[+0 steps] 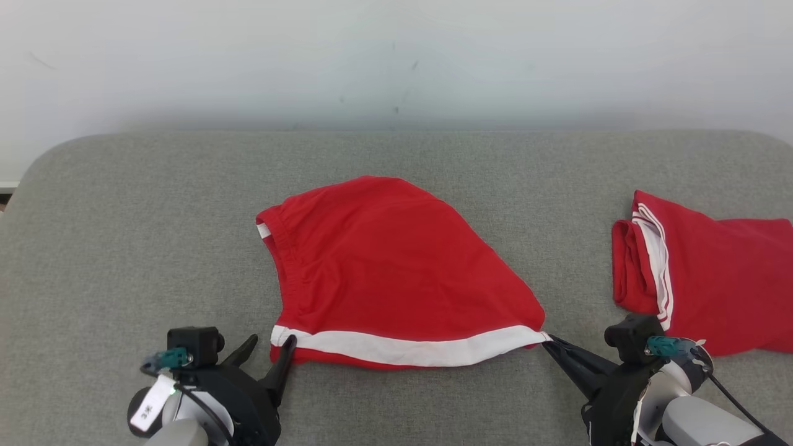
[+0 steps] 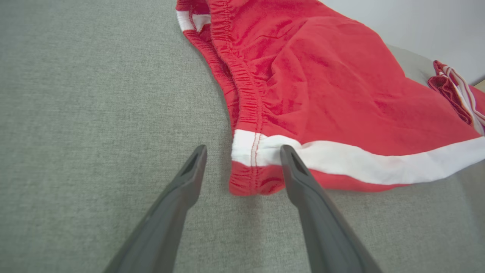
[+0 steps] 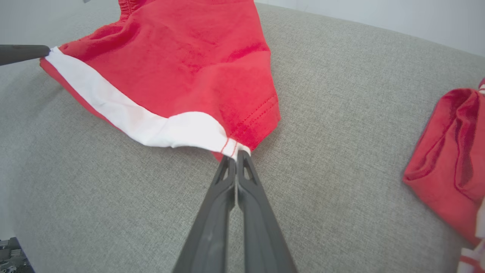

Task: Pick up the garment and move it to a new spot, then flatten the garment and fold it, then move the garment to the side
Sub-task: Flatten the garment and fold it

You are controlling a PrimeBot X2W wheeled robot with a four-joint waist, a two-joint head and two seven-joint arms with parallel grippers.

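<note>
Clamps the right gripper [image 3: 237, 155] fully shut on the right-hand corner of the red shorts [image 1: 396, 266], right at the white hem band [image 3: 151, 129]. Spreads the left gripper [image 2: 243, 149] wide and empty, astride the opposite hem corner, one finger against the band. Finds the shorts lying mid-way across the grey padded table [image 1: 124, 248], partly spread. Risks dragging the cloth askew by pulling rightward alone with the left corner free; risks pinching just one layer when closing the left fingers there. Offers wide bare padding to the left and behind, toward the white wall [image 1: 396, 62]. Crowds the right side with a second folded red garment [image 1: 712, 285] near that arm, so could snag it on a sideways sweep. Cannot tell where the near table edge runs.
</note>
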